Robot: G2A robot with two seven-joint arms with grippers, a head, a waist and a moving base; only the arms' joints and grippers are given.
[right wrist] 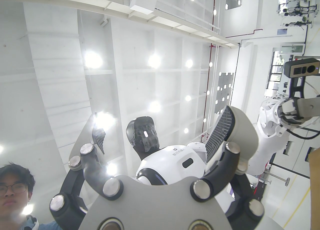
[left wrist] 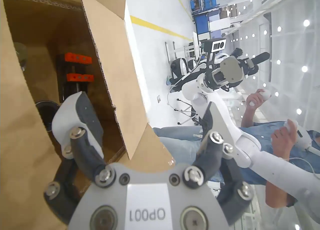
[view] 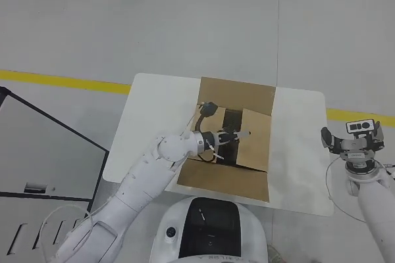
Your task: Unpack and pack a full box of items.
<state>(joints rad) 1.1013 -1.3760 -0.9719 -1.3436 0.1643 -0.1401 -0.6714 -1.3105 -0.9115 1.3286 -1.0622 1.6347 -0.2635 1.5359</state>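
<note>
An open cardboard box (view: 237, 141) sits in the middle of the white table (view: 296, 177), flaps folded out. My left gripper (view: 239, 135) hovers over the box opening, open and holding nothing; in the left wrist view its fingers (left wrist: 82, 116) straddle an upright inner flap (left wrist: 110, 66). Deep inside the box lie a black item with orange blocks (left wrist: 77, 68) and a dark round object (left wrist: 47, 113). My right gripper (view: 353, 135) is raised beyond the table's right edge, pointing upward, open and empty, seen as the right gripper (right wrist: 162, 126) against the ceiling.
A yellow floor line (view: 59, 80) runs behind the table. A dark-framed panel (view: 26, 151) stands to the left. Bare table surface lies on either side of the box. A person holding controllers (left wrist: 287, 126) is behind the robot.
</note>
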